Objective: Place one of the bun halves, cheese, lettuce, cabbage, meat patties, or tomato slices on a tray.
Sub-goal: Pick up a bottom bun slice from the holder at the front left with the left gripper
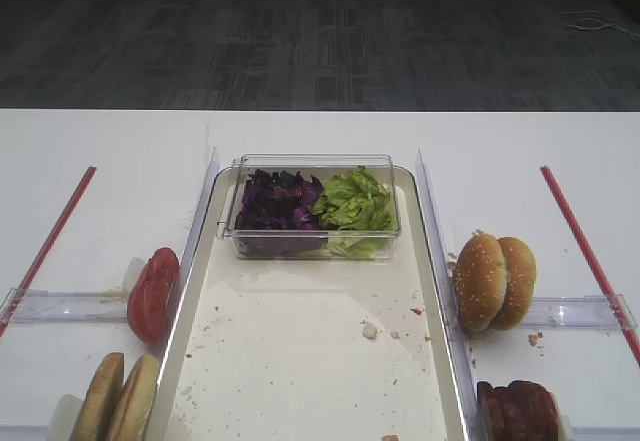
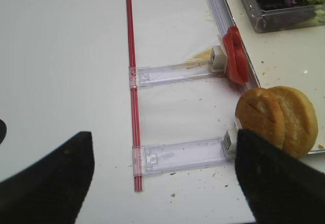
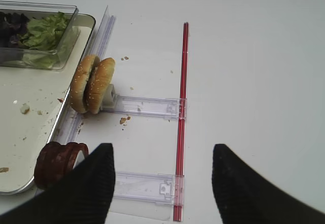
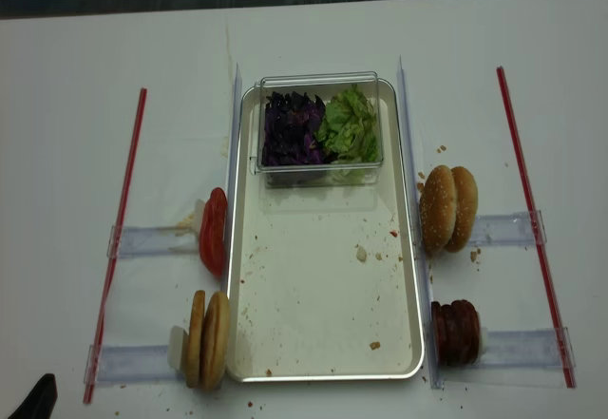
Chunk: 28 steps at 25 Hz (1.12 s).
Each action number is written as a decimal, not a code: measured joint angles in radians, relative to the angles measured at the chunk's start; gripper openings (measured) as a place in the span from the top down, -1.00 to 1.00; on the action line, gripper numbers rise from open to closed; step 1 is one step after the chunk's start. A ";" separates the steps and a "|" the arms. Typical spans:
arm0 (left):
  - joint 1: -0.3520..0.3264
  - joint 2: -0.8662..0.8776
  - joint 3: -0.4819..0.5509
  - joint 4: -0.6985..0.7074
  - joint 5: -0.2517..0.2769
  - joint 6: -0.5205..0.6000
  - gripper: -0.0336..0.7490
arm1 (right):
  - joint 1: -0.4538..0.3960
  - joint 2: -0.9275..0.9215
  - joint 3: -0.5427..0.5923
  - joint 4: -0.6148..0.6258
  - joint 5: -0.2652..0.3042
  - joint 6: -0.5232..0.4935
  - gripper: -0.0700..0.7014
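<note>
clear box on tray (image 4: 323,329), both jaws apart

Sesame buns (image 1: 494,281) right of tray; clear box (image 1: 312,207); red strips (image 4: 530,219).

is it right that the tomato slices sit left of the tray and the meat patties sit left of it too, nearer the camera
Not quite. The tomato slices are left of the tray, but the meat patties stand on its right side, as the realsense high view shows.

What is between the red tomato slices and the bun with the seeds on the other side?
The tray lies between the tomato slices and the sesame bun. In the realsense high view, that stretch of tray floor holds only scattered crumbs.
</note>
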 joint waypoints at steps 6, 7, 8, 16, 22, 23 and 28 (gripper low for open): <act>0.000 0.000 0.000 0.000 0.000 -0.001 -0.52 | 0.000 0.000 0.000 0.000 0.000 0.000 -0.38; 0.000 0.000 0.000 0.000 0.000 -0.001 -0.52 | 0.000 0.000 0.000 0.000 0.000 0.000 -0.38; 0.000 0.000 0.000 -0.007 0.000 -0.001 -0.52 | 0.000 0.000 0.000 0.000 0.000 0.000 -0.38; 0.000 0.189 -0.020 -0.097 -0.016 0.031 -0.52 | 0.000 0.000 0.000 0.000 0.000 0.000 -0.38; 0.000 0.482 -0.109 -0.124 -0.024 0.021 -0.52 | 0.000 0.000 0.000 0.000 0.000 0.000 -0.38; 0.000 0.534 -0.117 -0.125 -0.024 0.010 -0.52 | 0.000 0.000 0.000 0.000 0.000 0.000 -0.38; 0.000 0.771 -0.138 -0.132 -0.012 -0.010 -0.52 | 0.000 0.000 0.000 0.000 0.000 0.000 -0.38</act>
